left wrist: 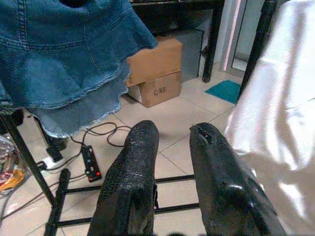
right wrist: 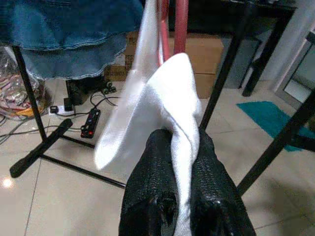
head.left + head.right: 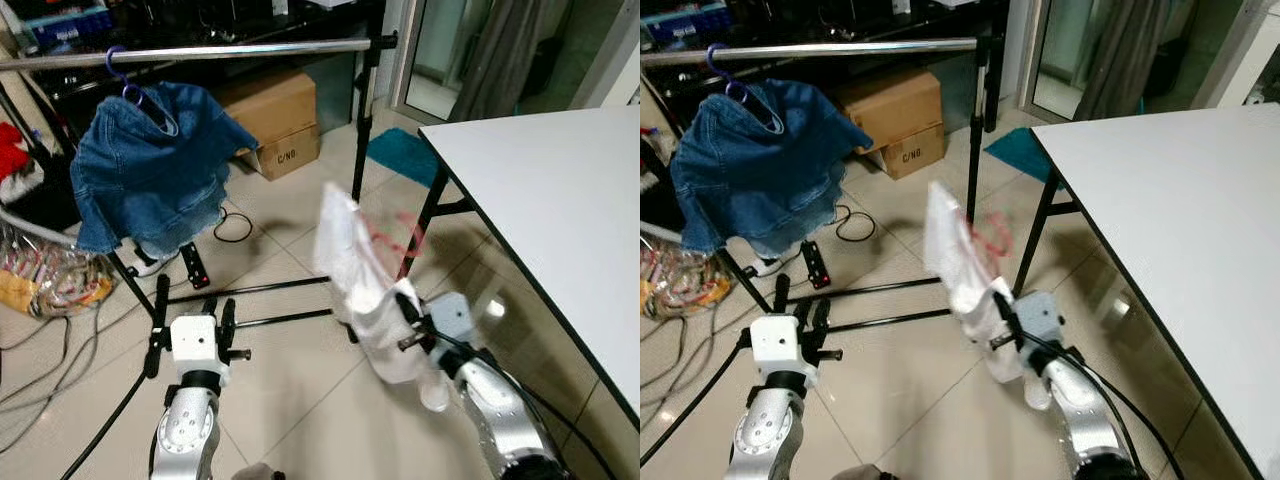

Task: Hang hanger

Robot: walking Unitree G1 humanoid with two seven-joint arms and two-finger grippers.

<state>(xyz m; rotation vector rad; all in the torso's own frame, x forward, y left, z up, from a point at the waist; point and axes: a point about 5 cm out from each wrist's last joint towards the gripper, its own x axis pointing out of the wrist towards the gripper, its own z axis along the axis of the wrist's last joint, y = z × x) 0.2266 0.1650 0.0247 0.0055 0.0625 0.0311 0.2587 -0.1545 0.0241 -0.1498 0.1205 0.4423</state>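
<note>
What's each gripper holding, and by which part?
Right gripper pinches a fold of the white garment draped on a red hanger. Left gripper is open, holding nothing.

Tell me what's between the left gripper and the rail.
The denim jacket, hanging on the rail above and ahead of the left gripper, with cables and a power strip on the tile below it; left eye view.

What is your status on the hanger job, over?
Right pincer shut on white garment with red hanger, low beside white table. Left pincer open, empty. Silver rail above holds blue denim jacket.
</note>
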